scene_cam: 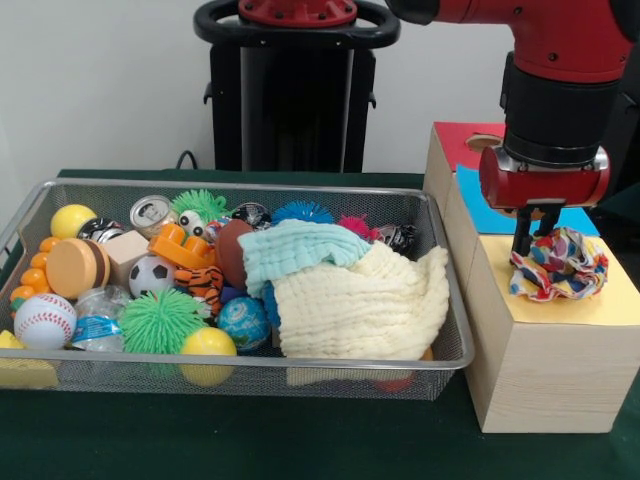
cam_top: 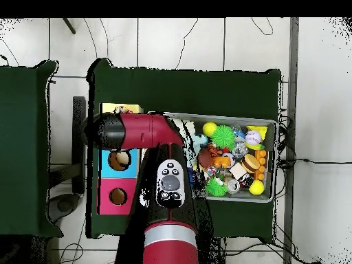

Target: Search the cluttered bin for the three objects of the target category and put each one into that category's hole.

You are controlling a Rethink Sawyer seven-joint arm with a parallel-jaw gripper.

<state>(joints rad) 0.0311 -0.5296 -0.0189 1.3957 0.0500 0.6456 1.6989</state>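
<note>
Dotted cloth: small white soft cloth with multicoloured dots, bunched on the yellow paper top of the light wooden box; it covers the spot where the round cut-out should be, so the hole itself cannot be seen from the front.
Hand: red-and-black hand directly at 12 o'clock of the dotted cloth, tips down at or in its upper folds; whether it grips or has let go, I cannot tell.
Teal cloth: pale teal waffle-weave cloth in the silver wire-mesh basket, draped on top of the heap.
Cream cloth: larger cream waffle-weave cloth touching the teal one at its 5 o'clock, spilling against the basket's wall.
Progress, as judged: one cloth at the box, not clearly through; two left in the basket.
Handling: all three light, limp, not fragile; likely to snag or drag neighbours. Pinch a raised fold at the crest, not a flat edge. The cream one is bulky and may need pushing down.
Clutter: green spiky rubber ball, baseball, soccer ball.
Desk: dark green desk.
</note>
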